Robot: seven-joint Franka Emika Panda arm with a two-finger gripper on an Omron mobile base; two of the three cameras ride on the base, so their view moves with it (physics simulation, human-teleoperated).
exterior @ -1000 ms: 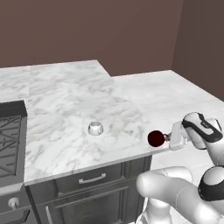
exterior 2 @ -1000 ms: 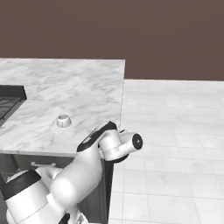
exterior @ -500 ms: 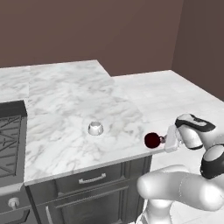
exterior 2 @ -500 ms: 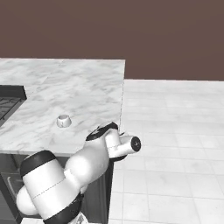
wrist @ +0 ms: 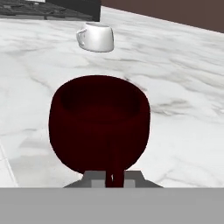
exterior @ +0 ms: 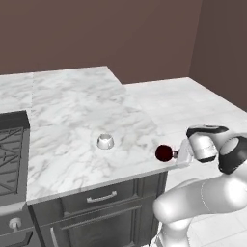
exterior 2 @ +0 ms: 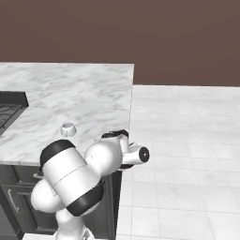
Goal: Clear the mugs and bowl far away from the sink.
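Here, dark red mug [wrist: 99, 127] in closed tool [exterior: 177, 155].

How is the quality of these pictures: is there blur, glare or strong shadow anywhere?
Left base view: even, soft light, the white mug casts hardly any shadow on the marble counter. Right base view: sharp, no glare. Hand view: the dark red mug in the hand looks soft-edged and very dark, its inside hard to read.

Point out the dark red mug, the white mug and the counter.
Dark red mug [wrist: 99, 127], hand view, its near outer wall.
White mug [exterior: 105, 141], left base view, its side.
Counter [exterior: 72, 106], left base view, bare marble top.
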